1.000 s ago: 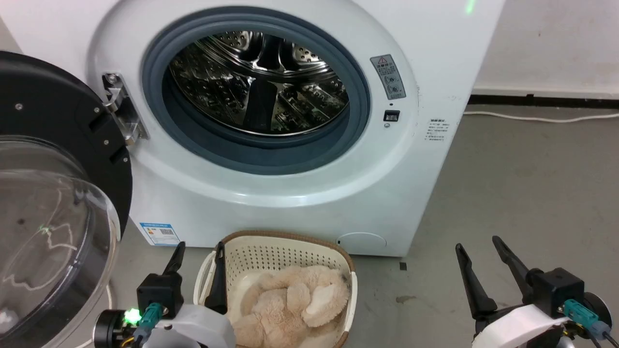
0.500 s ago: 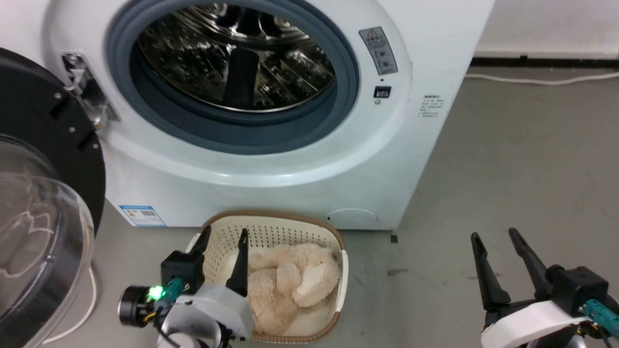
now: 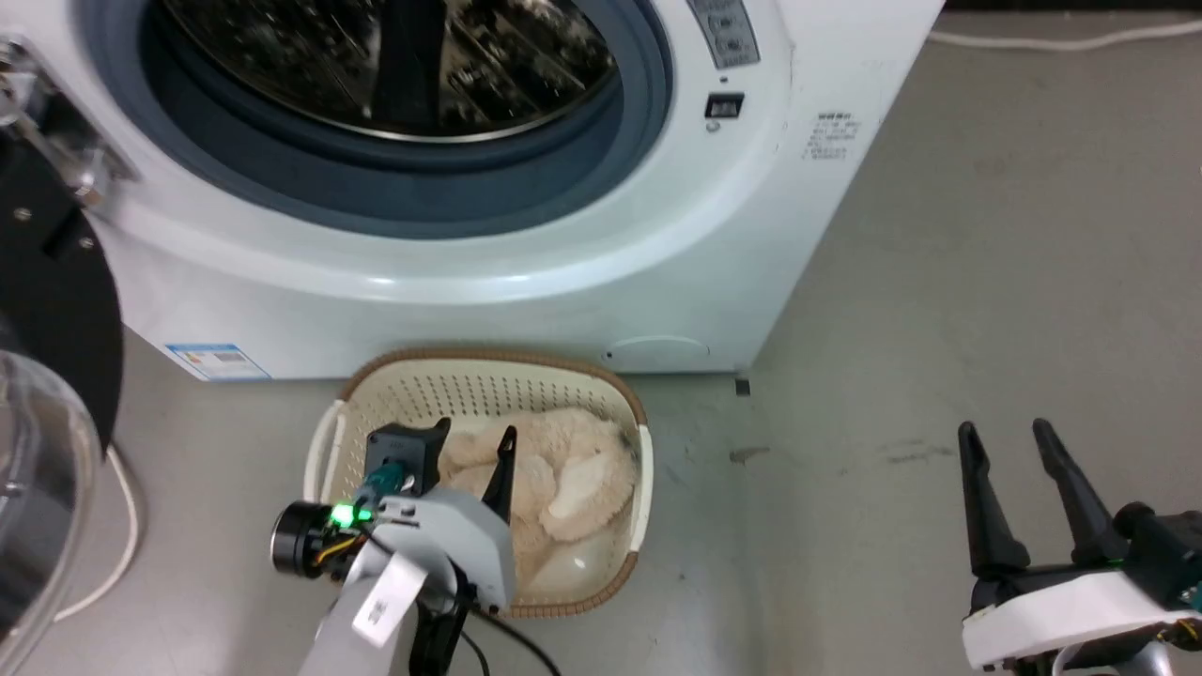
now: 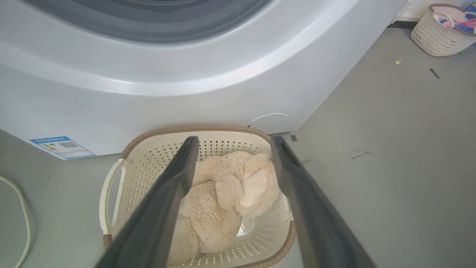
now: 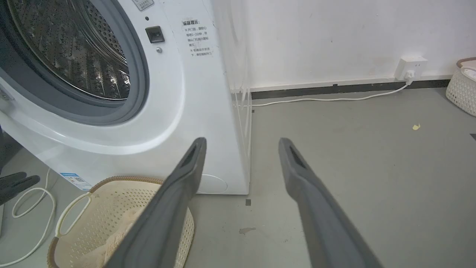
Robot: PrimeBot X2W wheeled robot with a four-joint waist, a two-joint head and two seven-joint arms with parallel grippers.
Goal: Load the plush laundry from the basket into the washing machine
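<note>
The plush laundry (image 3: 563, 469) is a shaggy cream toy lying curled in the basket (image 3: 488, 359), which stands on the floor against the washing machine (image 3: 582, 263). The machine's steel drum (image 3: 394, 56) is open to view. My left gripper (image 3: 472, 437) hangs open over the left part of the basket, above the toy and apart from it. In the left wrist view its fingers (image 4: 174, 186) frame the plush laundry (image 4: 223, 190) inside the basket (image 4: 186, 129). My right gripper (image 3: 1005, 430) stands open over bare floor to the right, holding nothing; the right wrist view shows this gripper (image 5: 241, 140) beside the machine's corner (image 5: 238, 111).
The washer's door (image 3: 47, 310) stands swung open at the left, with a white cable (image 3: 122, 526) on the floor below it. Another white basket (image 4: 442, 29) with coloured items sits far right by the wall. A wall socket (image 5: 411, 67) and its cord (image 5: 334, 98) run along the skirting.
The head camera has tilted down. My left gripper has moved right and forward, from straddling the basket's left rim to over the plush. Both grippers stay open.
</note>
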